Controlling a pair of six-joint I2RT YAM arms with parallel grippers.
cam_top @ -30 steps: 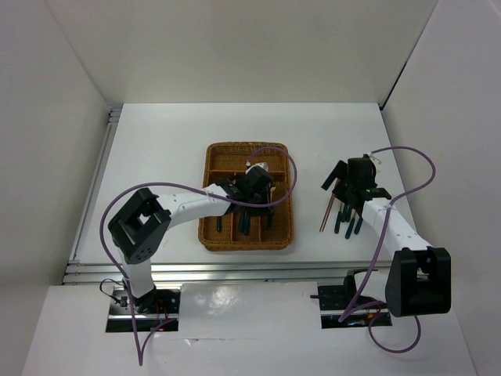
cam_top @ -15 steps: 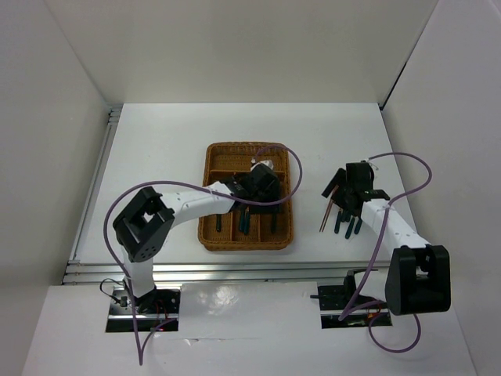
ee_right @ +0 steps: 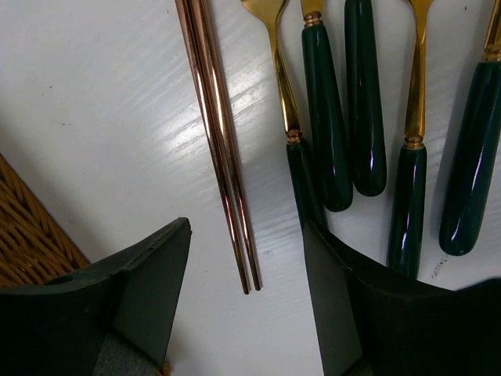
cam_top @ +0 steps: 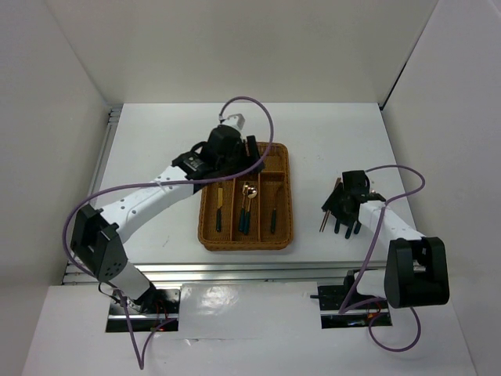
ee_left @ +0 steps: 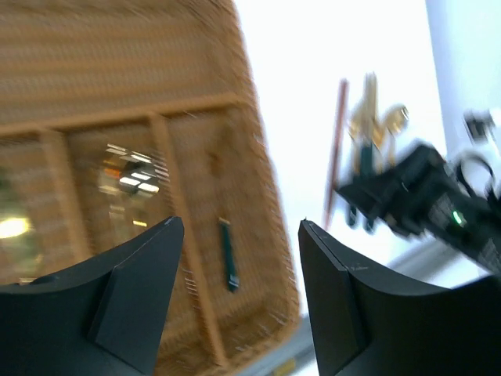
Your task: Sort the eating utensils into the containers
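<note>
The wicker tray [cam_top: 210,233] holds four green-handled utensils in its long sections: a knife [cam_top: 221,213], a gold spoon [cam_top: 246,202] and another piece together in the middle, and a fourth piece [cam_top: 273,220]. My left gripper [cam_top: 252,153] hangs open and empty above the tray's far end; in the left wrist view the left gripper [ee_left: 241,227] looks down on the tray [ee_left: 258,141] and one green handle [ee_left: 228,254]. My right gripper [cam_top: 337,213] is low over the loose utensils on the table. In its own view the right gripper [ee_right: 246,235] is open astride the near ends of the chopsticks [ee_right: 223,157], beside several green handles [ee_right: 364,110].
The tray's corner [ee_right: 31,243] lies close to the left of the right gripper. White walls enclose the table on three sides. A metal rail [cam_top: 102,180] runs along the left edge. Purple cables loop over both arms.
My left gripper has opened and pulled up and back from the tray's middle to its far end, uncovering the spoon. My right gripper has dropped lower over the chopsticks and narrowed.
</note>
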